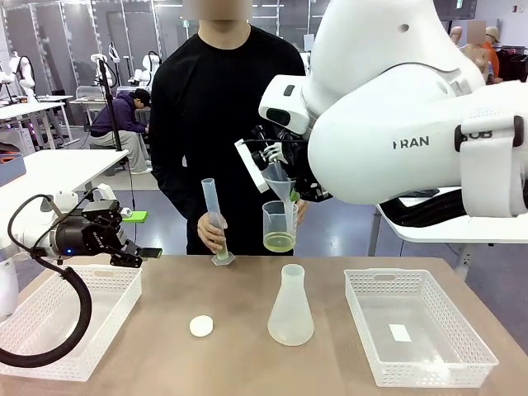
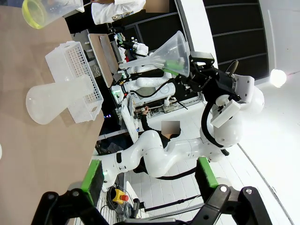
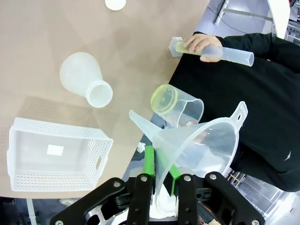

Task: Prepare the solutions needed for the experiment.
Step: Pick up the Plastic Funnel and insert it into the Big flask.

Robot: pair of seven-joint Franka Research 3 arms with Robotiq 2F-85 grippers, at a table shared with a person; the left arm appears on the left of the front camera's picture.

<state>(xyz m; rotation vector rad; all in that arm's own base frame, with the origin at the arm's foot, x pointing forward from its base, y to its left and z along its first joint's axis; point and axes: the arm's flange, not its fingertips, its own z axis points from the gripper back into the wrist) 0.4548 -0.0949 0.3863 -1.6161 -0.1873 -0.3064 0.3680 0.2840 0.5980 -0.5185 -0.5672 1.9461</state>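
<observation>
One upright beaker, shallow solutions inside, funnel spout pointing down

Illum.: bright, even, overhead room lights. Shadows on counter soft and faint, e.g. beside flask. Left wrist view: lamp blown out w/ glare; strong wide-angle bending at edges. Front view sharp throughout.

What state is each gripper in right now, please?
Left gripper: open, empty.
Right gripper: closed on the funnel.
</observation>
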